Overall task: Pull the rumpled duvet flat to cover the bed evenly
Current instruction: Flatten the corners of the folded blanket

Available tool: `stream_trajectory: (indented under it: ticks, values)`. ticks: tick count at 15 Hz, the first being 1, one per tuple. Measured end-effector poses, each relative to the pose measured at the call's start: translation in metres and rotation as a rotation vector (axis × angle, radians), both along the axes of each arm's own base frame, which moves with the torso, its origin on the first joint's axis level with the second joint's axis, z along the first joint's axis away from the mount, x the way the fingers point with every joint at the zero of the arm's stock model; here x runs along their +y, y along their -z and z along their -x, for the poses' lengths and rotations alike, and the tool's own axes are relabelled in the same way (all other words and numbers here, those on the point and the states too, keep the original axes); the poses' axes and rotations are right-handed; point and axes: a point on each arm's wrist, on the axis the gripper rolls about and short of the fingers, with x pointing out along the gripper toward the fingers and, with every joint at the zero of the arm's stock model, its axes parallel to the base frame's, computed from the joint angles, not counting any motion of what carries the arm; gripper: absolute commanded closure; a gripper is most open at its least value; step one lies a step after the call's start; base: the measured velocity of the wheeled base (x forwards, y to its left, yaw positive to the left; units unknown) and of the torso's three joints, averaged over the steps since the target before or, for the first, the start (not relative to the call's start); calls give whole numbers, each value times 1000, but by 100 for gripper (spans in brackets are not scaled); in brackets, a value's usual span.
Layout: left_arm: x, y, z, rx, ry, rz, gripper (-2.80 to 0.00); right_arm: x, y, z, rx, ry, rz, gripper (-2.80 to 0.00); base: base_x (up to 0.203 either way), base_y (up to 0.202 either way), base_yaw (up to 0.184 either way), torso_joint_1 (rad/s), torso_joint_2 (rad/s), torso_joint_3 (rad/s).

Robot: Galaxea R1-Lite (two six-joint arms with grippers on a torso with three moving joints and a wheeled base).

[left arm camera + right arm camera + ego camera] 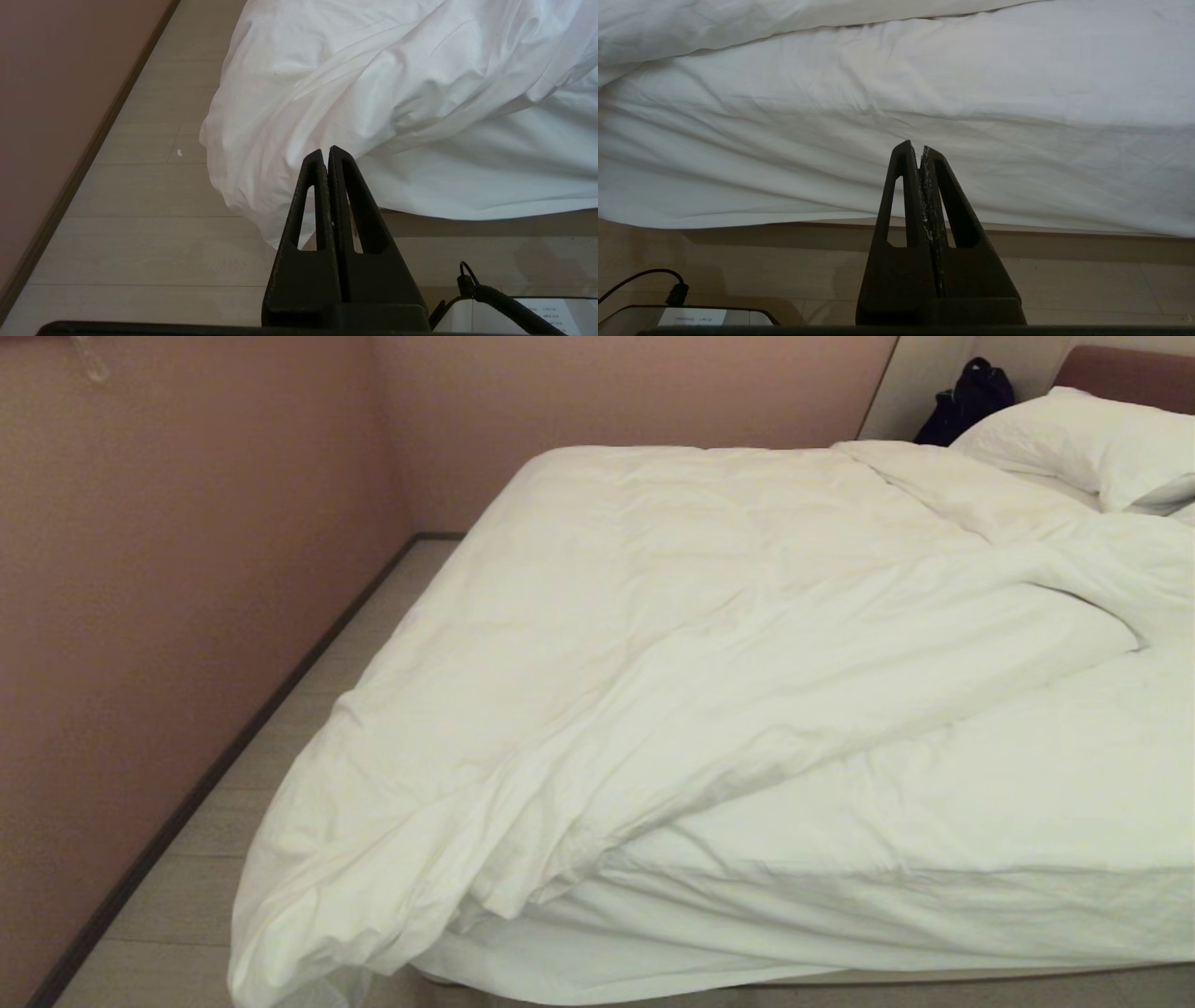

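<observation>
Item 1, duvet [653, 644]: white, puffy, bunched toward the left side of the bed [934, 896]. Its near edge runs as a long diagonal ridge from the near-left corner up toward the pillow [1083, 448] at the far-right corner. One lobe spills over the near-left corner down to the floor [187, 877]. The near-right part of the bed shows only sheet [980, 784].

Item 2, left gripper [327, 150]: fingers pressed together, holding nothing. It sits low at the near-left corner of the bed, aimed at the hanging lobe of the duvet, near but not touching.

Item 3, right gripper [915, 147]: fingers together, empty. It faces the sheet-covered side of the mattress at the near long edge, clear of it; the duvet's edge lies above and beyond.

Item 4, dark bag [966, 401]: by the wall beyond the far edge, beside the pillow.

Assessment: duvet only partly spread. The left arm is the nearer to the duvet. The ridge must travel toward the near-right corner, across its own long axis, so the likely first hold is the fallen lobe.
</observation>
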Motion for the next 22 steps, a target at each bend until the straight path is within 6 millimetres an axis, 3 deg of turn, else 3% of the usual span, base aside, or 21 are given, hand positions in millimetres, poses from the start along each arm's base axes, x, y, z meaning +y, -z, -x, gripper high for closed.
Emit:
stream_trajectory:
  ticks: [15, 22]
  values:
    - [0, 0, 0, -1, 0, 3, 0, 0, 0, 0, 0, 0, 0, 0, 0, 0, 0, 0, 0, 0]
    - [0, 0, 0, -1, 1, 2, 0, 0, 0, 0, 0, 1, 0, 0, 0, -162, 0, 3, 3, 0]
